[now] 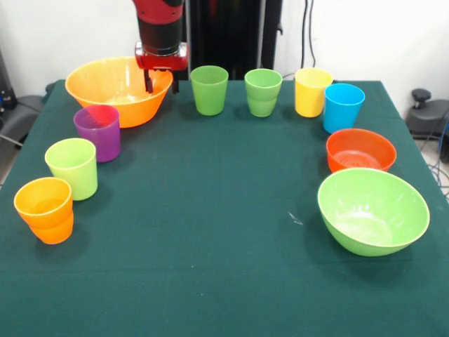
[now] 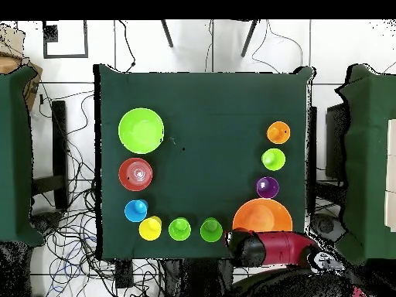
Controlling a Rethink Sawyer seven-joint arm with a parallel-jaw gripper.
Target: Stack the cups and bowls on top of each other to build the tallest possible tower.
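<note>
On the green tabletop (image 1: pixel 210 210) the things stand in an arc: nearest are the orange cup (image 1: pixel 45 209) at the left and the large lime-green bowl (image 1: pixel 372 210) at the right, then the lime cup (image 1: pixel 72 167), the purple cup (image 1: pixel 98 132) and the red-orange bowl (image 1: pixel 360 150). At the far edge stand the blue cup (image 1: pixel 343 107), the yellow cup (image 1: pixel 312 91), two green cups (image 1: pixel 263 92) (image 1: pixel 209 89) and the large orange bowl (image 1: pixel 118 90). The pincer (image 1: pixel 161 81) hangs over this bowl's right rim, holding nothing, its fingers a little apart.

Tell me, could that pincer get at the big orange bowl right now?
Probably yes: the pincer hangs right over the big orange bowl at its right rim, with nothing between them; the purple cup stands clear in front.
</note>
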